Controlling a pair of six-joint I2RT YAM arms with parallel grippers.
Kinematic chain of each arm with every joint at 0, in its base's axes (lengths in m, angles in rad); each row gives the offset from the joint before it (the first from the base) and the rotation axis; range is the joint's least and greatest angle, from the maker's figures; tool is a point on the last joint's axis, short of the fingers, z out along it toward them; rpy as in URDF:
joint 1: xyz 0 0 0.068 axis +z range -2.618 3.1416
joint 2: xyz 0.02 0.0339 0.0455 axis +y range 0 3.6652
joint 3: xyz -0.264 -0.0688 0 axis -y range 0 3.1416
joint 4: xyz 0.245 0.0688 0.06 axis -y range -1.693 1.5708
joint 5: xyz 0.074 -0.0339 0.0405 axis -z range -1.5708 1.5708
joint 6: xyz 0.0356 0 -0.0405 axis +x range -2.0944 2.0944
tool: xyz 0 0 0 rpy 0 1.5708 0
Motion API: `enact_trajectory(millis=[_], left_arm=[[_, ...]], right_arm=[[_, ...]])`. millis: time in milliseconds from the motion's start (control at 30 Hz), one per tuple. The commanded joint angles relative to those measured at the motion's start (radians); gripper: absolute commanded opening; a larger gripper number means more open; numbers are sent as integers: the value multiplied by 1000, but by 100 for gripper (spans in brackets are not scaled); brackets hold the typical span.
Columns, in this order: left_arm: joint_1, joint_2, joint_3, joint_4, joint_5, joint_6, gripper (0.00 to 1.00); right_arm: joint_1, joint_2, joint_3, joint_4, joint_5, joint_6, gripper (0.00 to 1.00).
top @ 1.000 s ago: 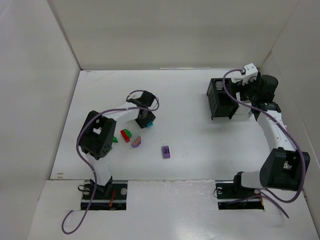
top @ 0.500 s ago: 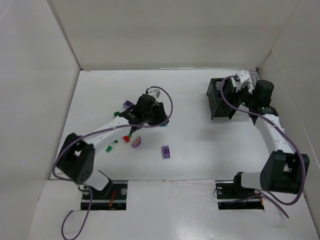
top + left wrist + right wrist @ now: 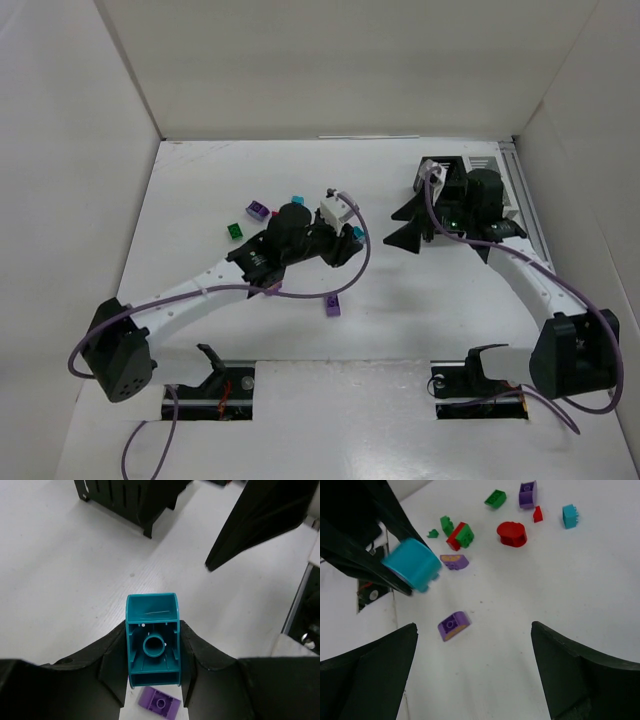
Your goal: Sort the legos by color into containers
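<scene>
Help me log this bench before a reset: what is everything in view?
held brick: one, teal, clamped in the left tool
loose teal brick: one, teal, in the pile on the table's left half
purple bricks: three, purple, one mid-table, two in the pile
red bricks: at least three, red, in the pile, one against a green one
green bricks: about four, green, in the pile
bins: joined cluster, count unclear, black and white, far right of the table
table: one, white
left tool: shut on the held brick, mid-table
right tool: open, above the table near the bins
</scene>
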Motion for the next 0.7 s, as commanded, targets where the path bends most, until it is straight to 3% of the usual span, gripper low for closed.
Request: enact_trajectory(millis=[0,300,533,667], left_arm=[[-40,29,42,-19,-43,102,0],[-241,64,71,45,-488,174,0],[-301,104,71,92,-647,175,0],[-332,126,71,144,-738,193,0]], right_arm=[[2,-46,67,47,-78,85,100],[99,-23,78,47,-23,237,100],[142,-14,99,47,63,304,100],[142,-14,66,47,86,326,93]])
